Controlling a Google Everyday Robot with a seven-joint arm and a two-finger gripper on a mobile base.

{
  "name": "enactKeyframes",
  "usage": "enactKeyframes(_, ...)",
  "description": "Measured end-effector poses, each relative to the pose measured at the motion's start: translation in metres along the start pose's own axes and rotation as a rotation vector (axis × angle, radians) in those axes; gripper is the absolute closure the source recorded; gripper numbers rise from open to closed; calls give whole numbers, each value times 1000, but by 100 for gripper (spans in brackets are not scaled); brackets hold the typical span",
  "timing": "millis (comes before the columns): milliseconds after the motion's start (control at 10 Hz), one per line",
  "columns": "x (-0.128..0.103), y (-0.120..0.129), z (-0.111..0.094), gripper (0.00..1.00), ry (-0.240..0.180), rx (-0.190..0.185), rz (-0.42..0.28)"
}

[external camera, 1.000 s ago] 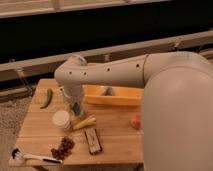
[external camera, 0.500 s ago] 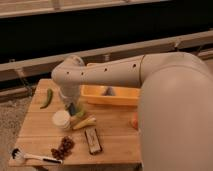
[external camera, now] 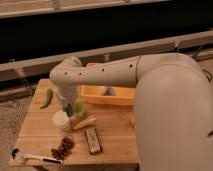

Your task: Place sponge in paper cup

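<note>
My gripper (external camera: 69, 106) hangs down from the cream arm over the left part of the wooden table (external camera: 115, 132). It is shut on the small blue-grey sponge (external camera: 70, 110), which shows just under its tip. The white paper cup (external camera: 61, 120) stands upright on the table just below and left of the sponge, its right rim about under it. The sponge is above the cup's rim, not inside it.
A small green cup (external camera: 79, 107) stands right of the gripper, with a yellow item (external camera: 84, 123) in front. A dark brown block (external camera: 92, 140), a red-brown cluster (external camera: 63, 147), a white utensil (external camera: 22, 156), a green pepper (external camera: 47, 98) and a yellow tray (external camera: 107, 95) lie around.
The gripper with the sponge has shifted slightly left and down, closer to the white cup. Nothing else on the table has moved.
</note>
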State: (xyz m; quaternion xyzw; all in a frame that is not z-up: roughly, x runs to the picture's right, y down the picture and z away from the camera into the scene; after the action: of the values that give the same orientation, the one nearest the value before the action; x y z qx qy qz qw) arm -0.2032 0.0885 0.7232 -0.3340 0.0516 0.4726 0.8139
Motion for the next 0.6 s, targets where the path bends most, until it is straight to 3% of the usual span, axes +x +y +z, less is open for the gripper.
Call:
enactKeyframes(400, -5, 15, 10, 100, -5, -37, -36)
enactKeyframes(600, -7, 19, 16, 89, -21, -55, -46)
